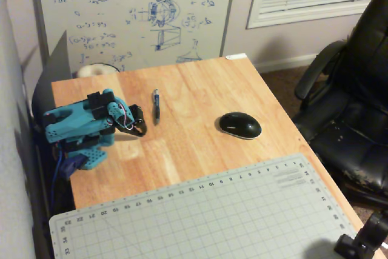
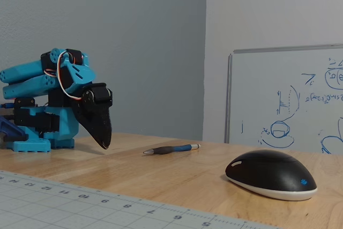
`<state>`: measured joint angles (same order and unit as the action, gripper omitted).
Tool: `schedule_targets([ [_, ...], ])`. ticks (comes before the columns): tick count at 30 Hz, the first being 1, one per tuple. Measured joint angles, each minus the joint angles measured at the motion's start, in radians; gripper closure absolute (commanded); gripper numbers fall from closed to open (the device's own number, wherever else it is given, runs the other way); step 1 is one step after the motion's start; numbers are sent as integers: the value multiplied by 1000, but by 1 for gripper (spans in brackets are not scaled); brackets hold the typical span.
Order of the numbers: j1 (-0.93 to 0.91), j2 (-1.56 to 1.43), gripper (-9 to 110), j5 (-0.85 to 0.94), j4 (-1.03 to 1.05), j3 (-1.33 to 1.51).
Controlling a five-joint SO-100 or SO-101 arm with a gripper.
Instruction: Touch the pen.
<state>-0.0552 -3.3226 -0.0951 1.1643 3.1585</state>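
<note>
The blue arm point(image 1: 76, 122) is folded low over its base at the left edge of the wooden worktop point(image 1: 194, 144) in the high fixed view; its links lie nearly level and the black claw point(image 1: 142, 130) hangs off the front, tips aimed down and slightly toward the open wood. In the low fixed view the claw point(image 2: 105, 144) reads as one dark wedge, its fingers pressed together with no gap seen and nothing held between them; its tip sits just above the wood.

The pen point(image 1: 156, 106) lies flat on the bare wood, just beside the claw on the right in the high view but not touching it — a strip of worktop shows between them; it runs roughly away from the camera there. From the low view the pen point(image 2: 170, 149) lies crosswise, dark grip to the left and bluish end to the right, with clear space between it and the claw tip.

The mouse point(image 1: 240, 125) rests well to the right of the pen; a grey cutting mat point(image 1: 200, 216) covers the near part of the worktop; a whiteboard point(image 1: 133, 16) stands behind.
</note>
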Motion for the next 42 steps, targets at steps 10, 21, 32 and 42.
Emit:
schedule_targets([
  [10, 207, 91, 101, 0, -117, -94],
  [21, 360, 953, 101, 0, -196, -678],
  [32, 453, 1595, 101, 0, -204, -1126],
  [42, 453, 1758, 101, 0, -209, -1227],
])
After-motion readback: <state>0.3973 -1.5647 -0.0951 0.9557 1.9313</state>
